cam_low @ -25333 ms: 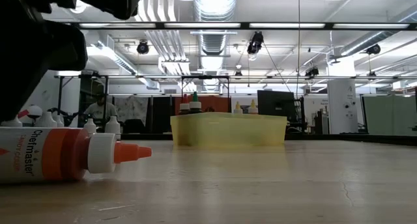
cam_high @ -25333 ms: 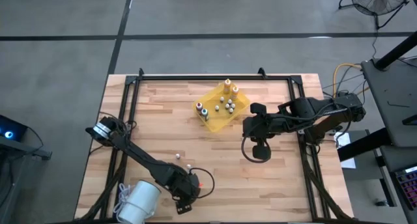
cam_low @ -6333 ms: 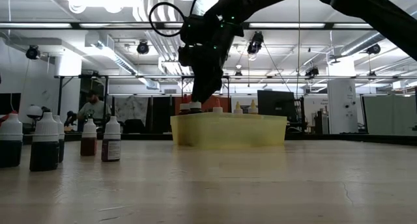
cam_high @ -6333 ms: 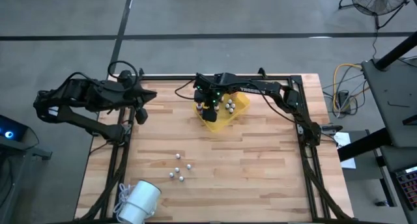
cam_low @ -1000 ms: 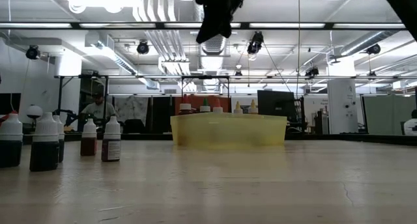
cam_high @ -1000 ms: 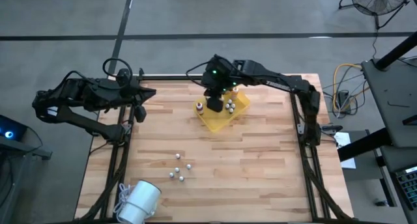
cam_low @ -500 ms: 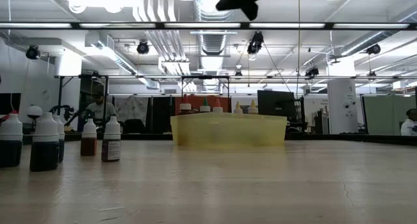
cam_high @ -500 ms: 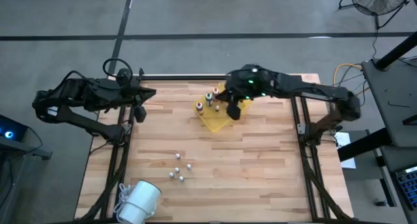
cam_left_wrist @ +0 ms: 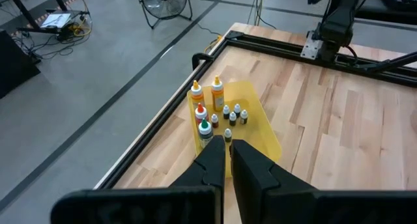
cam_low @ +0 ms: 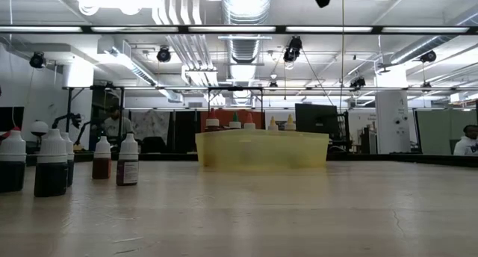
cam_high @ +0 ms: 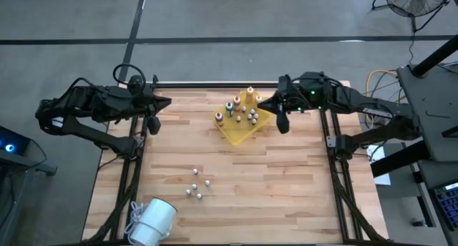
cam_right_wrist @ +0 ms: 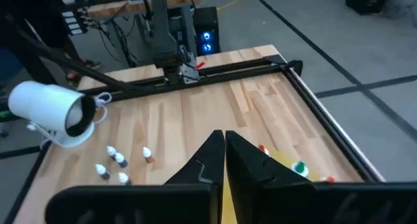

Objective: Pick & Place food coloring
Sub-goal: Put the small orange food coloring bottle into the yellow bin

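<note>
Yellow plastic tray point(cam_high: 243, 126) sits toward the far edge of the wooden table point(cam_high: 286, 189), and everything else is placed from it. Well to its left, just inside the table's left rail, the left gripper point(cam_high: 154, 124) waits with its fingers pressed together, holding nothing. Nearer the front of the table, well apart from the tray, five small bottles point(cam_high: 197, 185) stand in a loose cluster, with a white cylinder point(cam_high: 152, 222) lying at the front left corner. Inside the tray stands the food coloring point(cam_high: 232, 106): bottles with red, green, orange and yellow caps, plus several smaller dark bottles point(cam_high: 252, 116). Just right of the tray, raised above the table, the right gripper point(cam_high: 282, 122) hangs with fingers closed and empty.
</note>
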Controlling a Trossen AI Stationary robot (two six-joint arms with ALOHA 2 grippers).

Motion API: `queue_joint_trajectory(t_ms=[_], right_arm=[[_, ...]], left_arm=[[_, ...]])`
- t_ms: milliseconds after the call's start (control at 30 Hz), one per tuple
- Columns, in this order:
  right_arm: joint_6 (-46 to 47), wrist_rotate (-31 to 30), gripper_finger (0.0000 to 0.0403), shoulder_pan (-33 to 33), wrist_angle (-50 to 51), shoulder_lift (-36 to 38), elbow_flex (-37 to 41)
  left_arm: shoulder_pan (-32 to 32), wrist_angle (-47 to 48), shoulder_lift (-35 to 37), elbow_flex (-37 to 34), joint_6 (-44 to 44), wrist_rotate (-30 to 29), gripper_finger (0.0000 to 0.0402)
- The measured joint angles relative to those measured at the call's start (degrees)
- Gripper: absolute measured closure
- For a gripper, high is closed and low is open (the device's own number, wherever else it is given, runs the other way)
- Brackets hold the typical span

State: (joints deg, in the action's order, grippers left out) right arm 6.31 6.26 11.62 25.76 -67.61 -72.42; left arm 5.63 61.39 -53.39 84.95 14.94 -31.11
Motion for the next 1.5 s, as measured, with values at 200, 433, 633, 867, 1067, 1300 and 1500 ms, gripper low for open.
queue_joint_trajectory(t_ms=[200, 433, 633, 867, 1067, 1300, 1500], right_arm=[[3.60, 0.18, 0.0394, -0.02, 5.08, 3.19, 0.61], [4.27, 0.18, 0.0394, -0.26, 5.77, 3.51, 1.48], [5.16, 0.16, 0.0394, -0.45, 5.11, 4.36, 3.66], [5.75, 0.24, 0.0394, -2.52, -7.88, 8.35, 11.80], [5.76, 0.24, 0.0394, -4.33, -17.15, 13.18, 20.61], [7.89, 0.13, 0.0394, -6.10, -17.66, 18.64, 26.21], [7.72, -0.28, 0.0394, -6.25, -17.89, 23.35, 28.35]], left_arm=[[0.01, -0.02, 0.00, 0.00, 0.58, 0.00, 0.0402], [0.01, -0.02, 0.00, 0.00, 1.73, -0.02, 0.0402], [0.02, -0.04, -0.31, -0.02, 2.87, -0.02, 0.0402], [0.00, -0.04, -0.88, -0.02, 3.08, -0.04, 0.0402], [0.01, -0.04, -1.26, -0.02, 3.08, -0.06, 0.0402], [0.01, -0.04, -1.71, -0.02, 3.26, -0.04, 0.0402], [0.00, -0.05, -2.19, -0.06, 3.29, -0.04, 0.0402]])
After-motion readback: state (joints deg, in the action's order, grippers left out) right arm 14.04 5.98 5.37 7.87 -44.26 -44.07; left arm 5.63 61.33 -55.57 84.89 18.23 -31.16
